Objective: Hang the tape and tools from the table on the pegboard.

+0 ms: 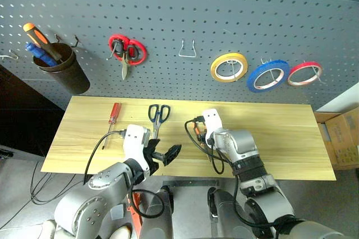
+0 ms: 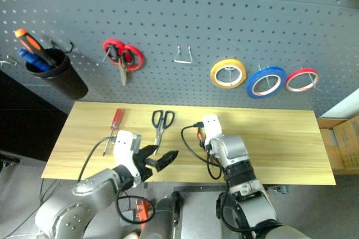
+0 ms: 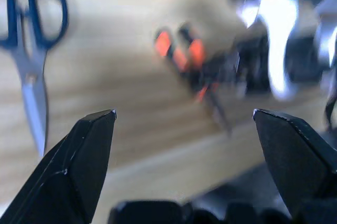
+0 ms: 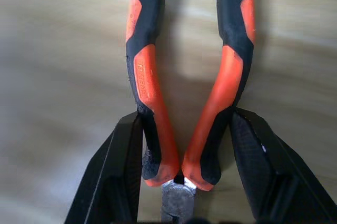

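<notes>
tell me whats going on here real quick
The right gripper has its two fingers closed around the orange-and-black pliers lying on the table. The left gripper hangs open over the table's near edge, holding nothing. The dark-handled scissors and red-handled screwdriver lie on the table. The blue tape hangs on the pegboard.

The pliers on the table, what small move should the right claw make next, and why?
Probably lift them straight up off the table. The right claw has its fingers against both handles of the pliers near the joint, so the grip looks set, and the empty hook on the pegboard sits above.
</notes>
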